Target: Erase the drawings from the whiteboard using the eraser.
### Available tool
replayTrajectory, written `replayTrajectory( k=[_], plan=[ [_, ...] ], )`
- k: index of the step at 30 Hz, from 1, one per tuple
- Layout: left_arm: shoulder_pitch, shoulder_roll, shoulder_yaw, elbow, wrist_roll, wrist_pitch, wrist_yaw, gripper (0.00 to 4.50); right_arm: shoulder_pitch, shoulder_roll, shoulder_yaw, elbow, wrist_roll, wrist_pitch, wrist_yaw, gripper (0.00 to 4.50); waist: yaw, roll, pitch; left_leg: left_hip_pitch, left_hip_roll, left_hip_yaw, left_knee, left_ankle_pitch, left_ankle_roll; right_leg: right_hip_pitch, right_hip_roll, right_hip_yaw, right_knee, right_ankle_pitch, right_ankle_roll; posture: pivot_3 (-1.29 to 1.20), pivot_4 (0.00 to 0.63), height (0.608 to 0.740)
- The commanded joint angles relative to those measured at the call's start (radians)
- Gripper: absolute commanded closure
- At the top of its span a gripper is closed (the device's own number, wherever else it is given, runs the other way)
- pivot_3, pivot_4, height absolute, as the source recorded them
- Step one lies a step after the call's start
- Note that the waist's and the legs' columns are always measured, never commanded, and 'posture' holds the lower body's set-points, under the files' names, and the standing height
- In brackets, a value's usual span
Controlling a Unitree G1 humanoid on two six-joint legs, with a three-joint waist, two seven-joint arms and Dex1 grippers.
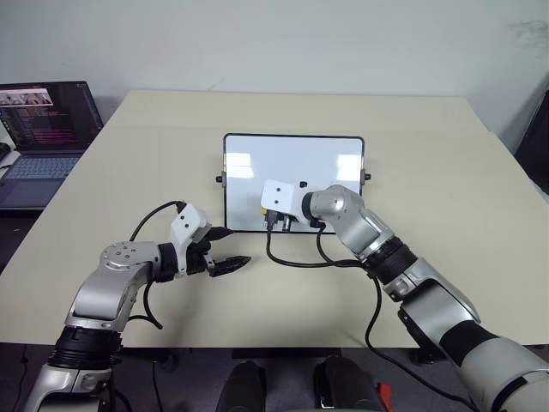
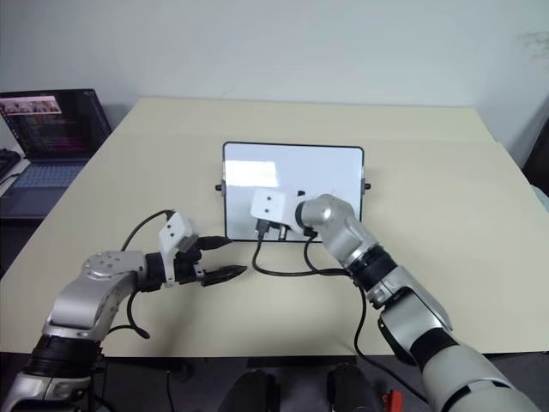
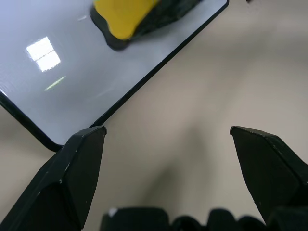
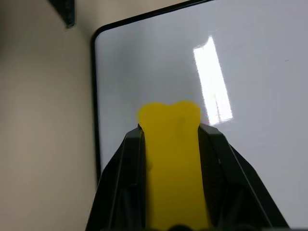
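1. Eraser [image 4: 172, 159]: a yellow block with a black underside, clamped between the two black fingers of the right tool [image 4: 171, 139], its yellow end sticking out past the fingertips over the board's glossy white face.
2. Whiteboard [image 1: 293, 163]: lies flat on the beige surface [image 1: 446, 197], black-framed with rounded corners and a small black knob on each short side. The right tool holds the eraser over the near edge of the board, left of its middle, near the corner closest to the left arm.
3. Drawings: a small dark mark [image 1: 303, 183] sits on the white face just above the right wrist; its colour cannot be made out. The white patches on the board are light reflections.
4. Left tool [image 1: 225, 249]: its fingers stand apart with nothing between them, over bare surface just off the board's near left corner, pointing toward the board.
5. Laptop [image 1: 43, 137]: open, screen lit, at the far left beside the surface.
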Motion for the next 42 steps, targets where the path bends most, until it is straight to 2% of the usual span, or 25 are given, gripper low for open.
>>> replayTrajectory(
  k=[1, 8, 16, 22, 26, 32, 36, 42],
  plan=[
    [-0.009, 0.009, 0.010, -0.033, -0.007, -0.019, -0.003, 0.00, -0.004, 0.010, -0.038, 0.046, 0.000, 0.036, -0.041, 3.36, -0.002, 0.000, 0.000, 0.000, 0.000, 0.000, 0.000, 0.000, 0.000, 0.000, 0.000, 0.000, 0.000, 0.000, 0.000, 0.00, 0.150, 0.740],
    [-0.020, 0.016, 0.013, -0.021, -0.005, -0.025, -0.010, 0.00, -0.068, 0.048, -0.141, 0.121, 0.064, 0.059, -0.103, 3.36, 0.000, 0.001, 0.001, 0.000, 0.001, -0.001, 0.000, 0.000, 0.000, 0.000, 0.001, 0.000, 0.001, 0.000, 0.000, 0.00, 0.150, 0.740],
    [-0.021, 0.016, 0.010, -0.022, -0.008, -0.025, -0.010, 0.00, -0.003, 0.012, -0.086, 0.068, 0.065, 0.117, 0.021, 3.36, 0.001, 0.001, 0.001, -0.001, 0.000, 0.000, 0.000, 0.000, 0.000, 0.000, 0.000, -0.001, -0.001, 0.000, 0.000, 0.00, 0.150, 0.740],
    [-0.023, 0.015, 0.010, -0.026, -0.013, -0.021, -0.013, 0.00, -0.023, 0.034, -0.170, 0.029, 0.114, 0.127, -0.036, 3.36, -0.002, 0.001, 0.001, 0.000, 0.001, -0.001, 0.000, 0.000, 0.000, 0.000, 0.000, -0.001, 0.000, 0.000, 0.001, 0.00, 0.150, 0.740],
    [-0.026, 0.010, 0.016, -0.041, -0.027, -0.008, -0.011, 0.00, 0.015, 0.059, -0.283, -0.138, 0.224, 0.243, -0.055, 3.36, 0.001, 0.002, 0.002, -0.003, 0.000, -0.001, 0.000, 0.000, 0.000, -0.001, 0.000, -0.001, -0.001, 0.000, 0.000, 0.00, 0.150, 0.740],
    [-0.060, -0.028, 0.038, -0.088, -0.108, 0.073, 0.013, 0.00, 0.127, 0.034, -0.409, -0.493, 0.378, 0.462, -0.064, 3.36, 0.002, 0.001, 0.002, -0.006, 0.000, -0.001, -0.007, -0.002, -0.002, -0.002, 0.000, -0.001, -0.010, 0.000, 0.000, 0.00, 0.150, 0.740],
    [-0.085, -0.034, 0.025, -0.134, -0.122, 0.097, 0.033, 0.00, 0.285, -0.034, -0.507, -0.855, 0.495, 0.623, -0.076, 3.36, 0.005, 0.002, 0.002, -0.006, 0.000, -0.001, -0.015, -0.002, -0.003, -0.002, -0.001, -0.002, -0.017, -0.002, 0.004, 0.00, 0.150, 0.740],
    [-0.114, -0.046, -0.004, -0.158, -0.114, 0.097, 0.051, 0.00, 0.542, -0.146, -0.628, -1.110, 0.550, 0.665, -0.144, 3.36, 0.002, 0.002, 0.002, -0.006, -0.001, 0.000, -0.015, -0.005, -0.007, -0.002, -0.002, 0.000, -0.018, -0.005, 0.005, 0.00, 0.150, 0.740]
  ],
)
